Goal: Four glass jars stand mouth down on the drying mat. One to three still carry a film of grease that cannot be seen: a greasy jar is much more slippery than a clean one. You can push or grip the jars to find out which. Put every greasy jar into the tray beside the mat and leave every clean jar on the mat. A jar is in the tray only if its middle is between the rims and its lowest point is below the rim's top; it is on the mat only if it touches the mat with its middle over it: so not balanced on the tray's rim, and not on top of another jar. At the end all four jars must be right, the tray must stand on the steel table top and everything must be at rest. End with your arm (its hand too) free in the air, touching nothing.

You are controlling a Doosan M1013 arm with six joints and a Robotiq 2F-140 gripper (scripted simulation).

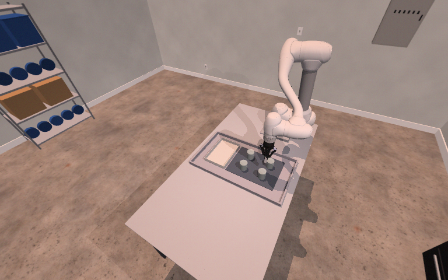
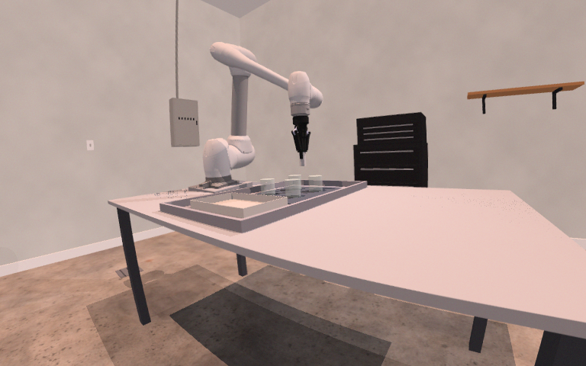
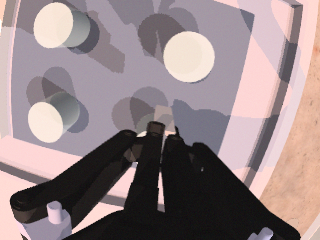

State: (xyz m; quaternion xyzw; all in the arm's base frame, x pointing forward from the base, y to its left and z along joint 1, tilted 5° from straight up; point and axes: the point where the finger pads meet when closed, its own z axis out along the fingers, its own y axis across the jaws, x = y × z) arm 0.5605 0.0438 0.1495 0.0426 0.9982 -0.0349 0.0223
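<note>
Four pale glass jars stand mouth down on the dark drying mat (image 1: 271,182) (image 3: 120,60): back left (image 1: 250,153) (image 3: 59,26), front left (image 1: 243,165) (image 3: 48,120), front right (image 1: 262,173) (image 3: 188,56) and back right (image 1: 270,163). In the wrist view the front right jar is mostly hidden behind my fingertips. My gripper (image 1: 265,160) (image 2: 301,162) (image 3: 161,118) is shut on nothing and hangs a little above that jar's top. The cream-floored tray (image 1: 221,153) (image 2: 237,203) stands left of the mat with no jar in it.
A low grey rimmed frame (image 1: 280,198) (image 2: 242,224) surrounds mat and tray on the table (image 1: 205,217) (image 2: 432,232). The arm's base (image 2: 224,155) stands behind the mat. A black drawer cabinet (image 2: 391,149) and a shelf rack (image 1: 32,76) stand off the table.
</note>
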